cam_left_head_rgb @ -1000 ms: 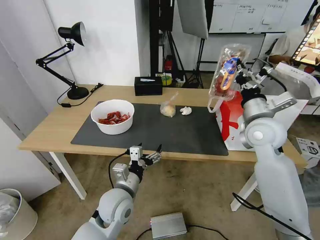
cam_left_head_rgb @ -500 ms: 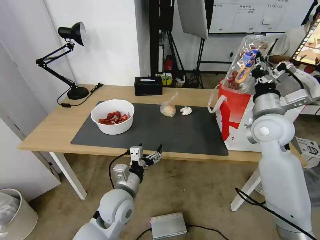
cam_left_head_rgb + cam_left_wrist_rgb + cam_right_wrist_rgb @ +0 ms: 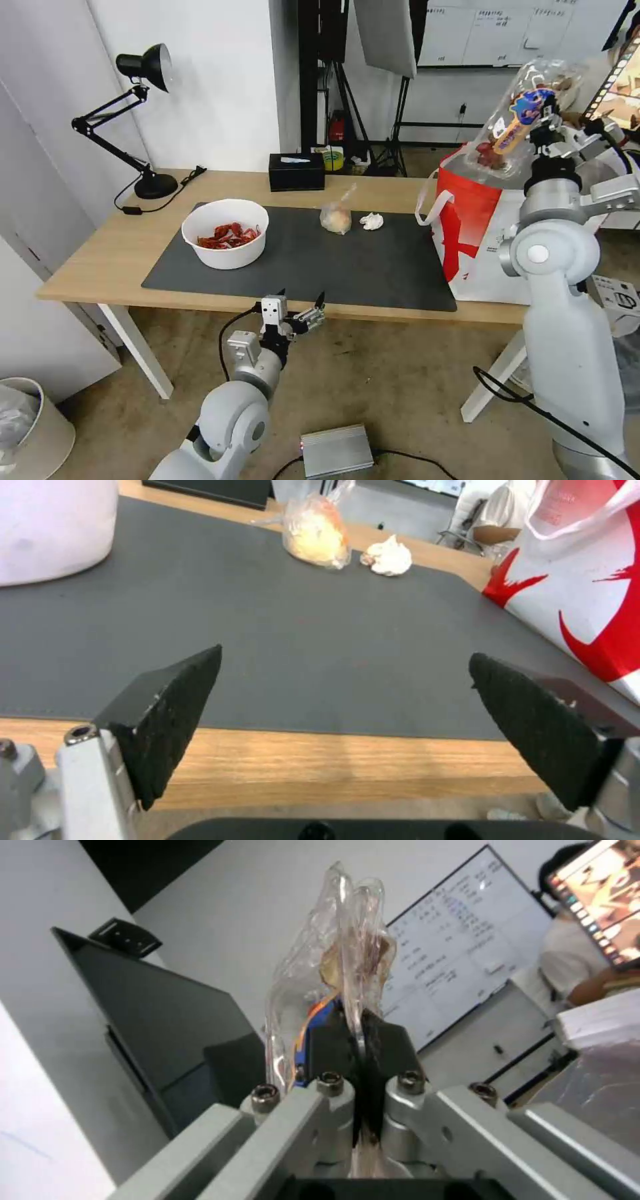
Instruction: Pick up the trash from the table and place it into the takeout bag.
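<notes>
Right gripper: clamped on plastic tray, takeout bag mouth directly below, ready for drop. Left gripper: wide, idle.

table: light wood, white legs
on it: grey mat, lamp, black tissue box, takeout bag

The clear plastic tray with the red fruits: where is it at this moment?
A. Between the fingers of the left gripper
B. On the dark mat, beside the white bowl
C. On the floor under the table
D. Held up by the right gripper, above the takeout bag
D: the right gripper is clamped on the clear plastic tray, holding it over the open takeout bag.
</notes>
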You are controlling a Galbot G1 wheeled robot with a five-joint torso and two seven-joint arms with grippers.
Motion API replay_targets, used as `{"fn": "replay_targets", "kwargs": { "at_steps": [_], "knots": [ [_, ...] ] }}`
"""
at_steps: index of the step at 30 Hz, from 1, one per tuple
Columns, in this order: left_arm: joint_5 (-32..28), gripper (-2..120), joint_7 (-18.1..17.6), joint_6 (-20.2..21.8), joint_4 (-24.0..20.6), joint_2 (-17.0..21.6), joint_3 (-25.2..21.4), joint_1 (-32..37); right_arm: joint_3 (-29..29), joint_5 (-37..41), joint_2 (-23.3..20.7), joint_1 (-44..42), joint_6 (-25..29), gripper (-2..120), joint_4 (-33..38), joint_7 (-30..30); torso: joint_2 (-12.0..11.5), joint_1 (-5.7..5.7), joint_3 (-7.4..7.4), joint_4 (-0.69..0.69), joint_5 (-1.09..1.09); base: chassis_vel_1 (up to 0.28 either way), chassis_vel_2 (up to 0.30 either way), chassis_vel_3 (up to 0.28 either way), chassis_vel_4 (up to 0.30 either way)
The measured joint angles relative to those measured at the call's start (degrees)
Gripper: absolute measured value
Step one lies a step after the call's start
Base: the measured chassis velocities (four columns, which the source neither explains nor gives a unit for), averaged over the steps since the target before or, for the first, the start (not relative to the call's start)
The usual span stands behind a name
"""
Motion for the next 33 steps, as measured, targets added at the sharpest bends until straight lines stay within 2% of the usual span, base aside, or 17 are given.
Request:
{"fn": "replay_targets", "kwargs": {
  "at_steps": [21, 26, 28, 33],
  "knots": [
    [0.16, 100, -0.21, 0.02, 0.24, -0.49, 0.43, -0.29, -0.33, -7.04, 0.39, -0.21, -0.83, 0, -3.50, 4.13, 0.00, 0.00, 0.00, 0.00, 0.00, 0.000, 0.000, 0.000, 0.000],
    [0.11, 100, -0.23, 0.02, 0.54, -0.46, 0.45, -0.37, -0.41, -6.69, 0.76, 0.02, -0.62, 0, -3.67, 4.43, 0.00, 0.00, 0.00, 0.01, 0.00, 0.000, 0.000, 0.000, 0.000],
    [0.10, 100, -0.23, 0.02, 0.79, -0.60, 0.67, -0.48, -0.38, -3.29, 0.79, 0.56, -0.14, 0, -3.48, 4.56, 0.00, 0.00, 0.00, 0.00, 0.00, 0.000, 0.000, 0.000, 0.000],
    [0.10, 100, -0.23, 0.04, 0.92, -0.63, 0.81, -0.64, -0.26, -1.28, 0.69, 1.32, 0.56, 0, -3.23, 4.56, 0.00, 0.00, 0.00, 0.00, 0.00, 0.000, 0.000, 0.000, 0.000]
  ]
}}
